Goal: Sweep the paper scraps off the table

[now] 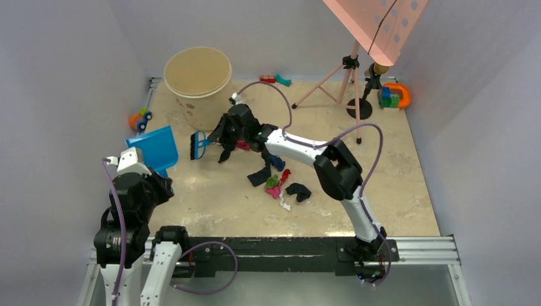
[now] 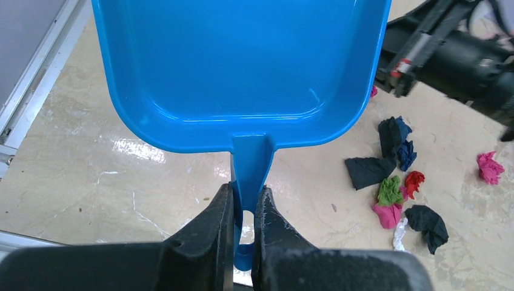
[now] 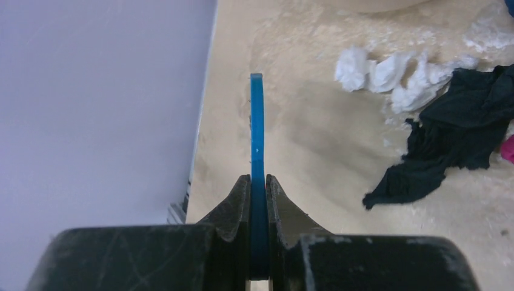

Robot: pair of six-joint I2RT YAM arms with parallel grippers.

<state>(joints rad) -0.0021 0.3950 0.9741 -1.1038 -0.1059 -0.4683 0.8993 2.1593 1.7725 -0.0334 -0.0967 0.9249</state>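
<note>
Both tools are in hand and the sweep itself has not begun. The left gripper is shut tight on the stem of the dustpan, which it holds at the left side of the table, its tray bare of paper. The right gripper is clamped on the thin blue handle of the brush, whose black bristles hang between the dustpan and the pile.

The scraps lie loose near the middle of the table, to the right of the brush: black, navy, green, red and pink wads close together. The right wrist view also shows a few white wads beside a black strip, near the base of the bucket.

The next move likely calls for carrying the brush to the far right side of the pile, setting the dustpan's lip flat on the table close by, then drawing the bristles leftward so the paper slides in. Light wads may scatter, so the stroke should be low and slow.

No brand, label or writing can be read on either tool, the bucket or the arms.
</note>
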